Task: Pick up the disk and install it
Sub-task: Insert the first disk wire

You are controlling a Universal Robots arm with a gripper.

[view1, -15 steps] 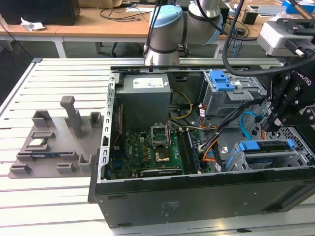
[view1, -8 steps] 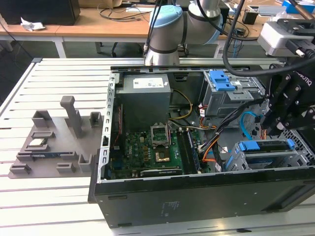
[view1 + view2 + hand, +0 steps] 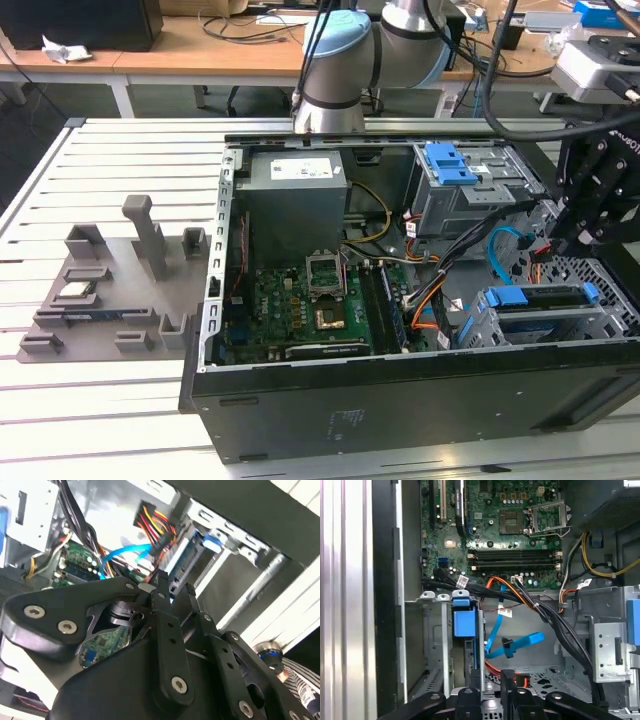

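Fingers of the black gripper stand narrowly apart, with a slim gap and nothing clamped between them. In the first wrist view the gripper hangs just over the rim of the metal drive cage. In the exterior view it sits above the case's corner at the exterior view's right.

The disk is seated on edge in that cage, its blue frame end showing at the cage's open rim. Sheet-metal walls lie close on both sides. The exterior view shows the disk lying along the cage, and the second wrist view shows its edge just past the fingertips.

Beside the cage a light-blue ribbon cable loops across an open pocket of the case floor. A thick black cable bundle runs along the pocket's far edge, narrowing the room there.

Farther in lies the green motherboard, flat and uncovered. Beyond it in the exterior view stand the blue-handled drive bay and the grey power supply, against the case's back wall. The case rests open-sided on a slatted white table, with a grey parts fixture well apart on the exterior view's left. The arm rises behind the case.
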